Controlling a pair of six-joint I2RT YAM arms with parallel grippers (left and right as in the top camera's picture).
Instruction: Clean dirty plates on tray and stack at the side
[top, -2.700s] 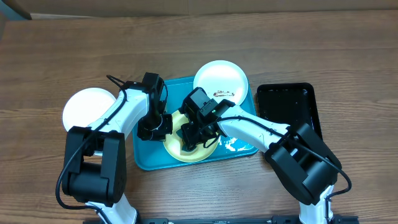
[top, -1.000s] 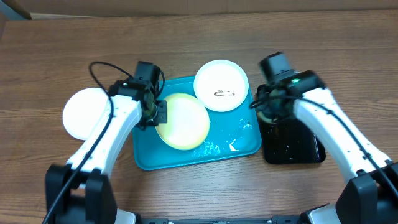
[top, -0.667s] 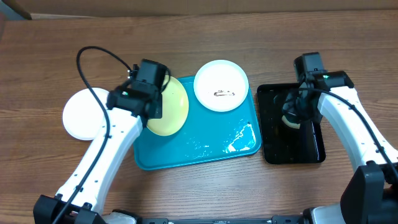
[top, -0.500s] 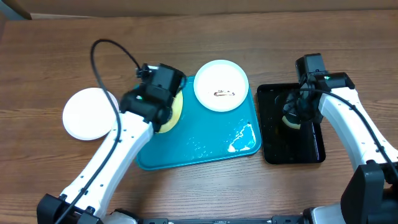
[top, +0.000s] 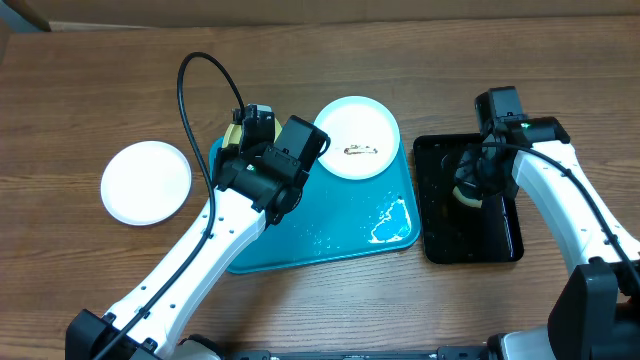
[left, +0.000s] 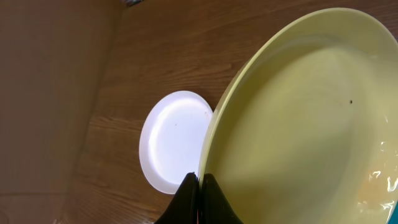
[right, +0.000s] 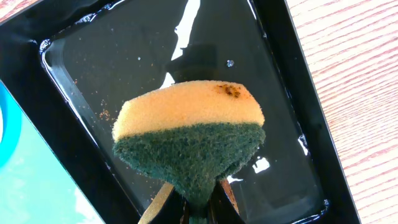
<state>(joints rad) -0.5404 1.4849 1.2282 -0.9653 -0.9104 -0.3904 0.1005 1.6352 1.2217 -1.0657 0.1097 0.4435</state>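
The overhead camera looked straight down on the table (top: 80, 80). The left wrist camera, close against the yellow-green plate (left: 298, 124), faced the white plate (left: 174, 140) near the left edge. The right wrist camera hung close over the black tray (right: 81, 56) by the right edge, and the overhead view shared both spots.

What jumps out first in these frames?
The left gripper holds the pale yellow-green plate tilted by its rim, filling the left wrist view. The right gripper pinches a sponge over the black tray. A smeared white plate sits at the far edge of the turquoise tray.
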